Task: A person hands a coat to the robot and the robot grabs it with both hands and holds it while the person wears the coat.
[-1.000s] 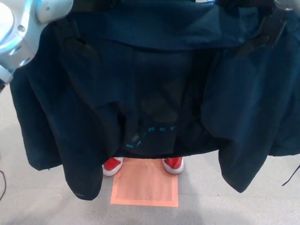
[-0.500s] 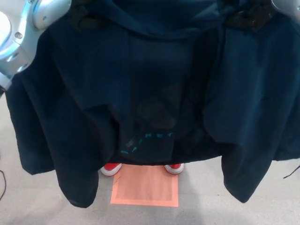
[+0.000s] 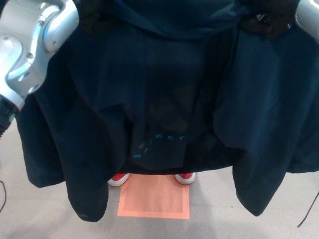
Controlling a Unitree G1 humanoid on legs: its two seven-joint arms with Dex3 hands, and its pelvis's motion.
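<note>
A dark navy coat [image 3: 164, 99] hangs spread across nearly the whole head view, inner side toward me, with small teal lettering [image 3: 159, 142] low on its lining. My left hand [image 3: 92, 20] is shut on the coat's upper left edge, at the end of the silver forearm [image 3: 35, 50]. At the top right my right hand [image 3: 269, 22] is shut on the other upper edge. Below the hem show a person's two red shoes [image 3: 119, 179] [image 3: 185, 178]. The rest of the person is hidden behind the coat.
An orange square [image 3: 154, 196] is marked on the grey floor [image 3: 30, 214] just in front of the shoes. A thin dark cord [image 3: 309, 211] dangles at the lower right edge.
My left forearm has come further into the picture at the upper left. The coat has shifted slightly and its left hem hangs a little lower. The shoes stay put.
</note>
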